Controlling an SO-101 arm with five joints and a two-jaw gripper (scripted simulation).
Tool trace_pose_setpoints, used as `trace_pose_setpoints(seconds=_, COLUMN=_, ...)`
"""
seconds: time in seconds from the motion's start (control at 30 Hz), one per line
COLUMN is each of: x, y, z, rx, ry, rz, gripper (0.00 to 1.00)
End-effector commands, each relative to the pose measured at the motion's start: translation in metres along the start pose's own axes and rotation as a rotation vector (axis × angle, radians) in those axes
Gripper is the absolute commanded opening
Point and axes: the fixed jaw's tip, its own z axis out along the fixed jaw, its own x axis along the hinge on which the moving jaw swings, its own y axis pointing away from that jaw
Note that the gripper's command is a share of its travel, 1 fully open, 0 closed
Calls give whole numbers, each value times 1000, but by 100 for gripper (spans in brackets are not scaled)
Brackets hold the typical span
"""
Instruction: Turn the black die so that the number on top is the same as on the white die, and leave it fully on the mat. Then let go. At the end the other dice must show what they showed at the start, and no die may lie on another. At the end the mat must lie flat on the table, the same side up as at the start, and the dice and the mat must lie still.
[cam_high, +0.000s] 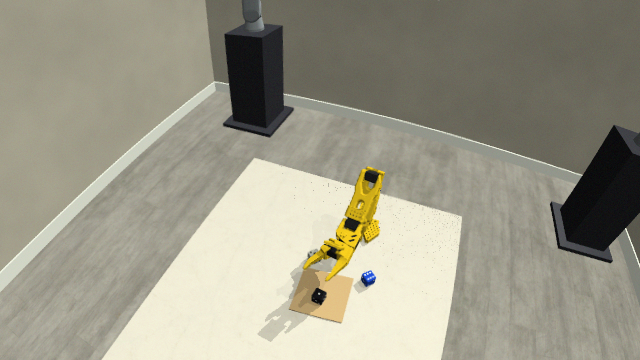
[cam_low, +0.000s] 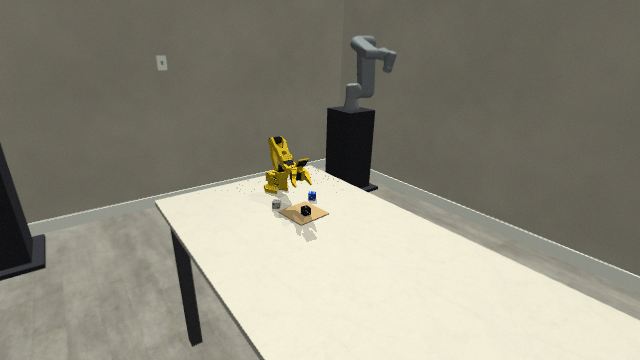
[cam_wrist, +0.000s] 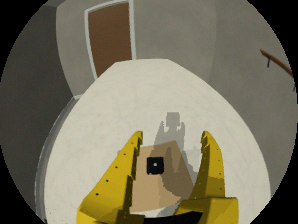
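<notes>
My yellow claw parted above the tan mat's near edge, small black die unobstructed ahead, blue die beside.

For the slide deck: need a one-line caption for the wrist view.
Open gripper hovers above the tan mat, black die showing one pip between its jaws.

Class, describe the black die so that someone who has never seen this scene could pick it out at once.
On the cream table, in front of the yellow arm's open gripper, lies a tan square mat. The black die sits on that mat, apart from the fingers. It is the only die on the mat: the blue die and the white die rest off it.
</notes>
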Motion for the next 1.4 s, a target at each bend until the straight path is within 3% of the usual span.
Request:
trace_pose_setpoints(seconds=0.0, x=-44, y=-1, z=-7, rx=2, ry=-182, rz=6, gripper=35)
trace_pose_setpoints(seconds=0.27, x=-75, y=0, z=-21, rx=0, ry=-331, rz=5, gripper=35)
trace_pose_setpoints(seconds=0.67, x=-77, y=0, z=-22, rx=2, ry=-335, rz=-2, gripper=35)
trace_pose_setpoints(seconds=1.03, x=-77, y=-1, z=-14, rx=15, ry=-272, rz=-87, gripper=35)
trace_pose_setpoints(seconds=1.37, x=-75, y=-3, z=2, rx=25, ry=-90, rz=-330, gripper=35)
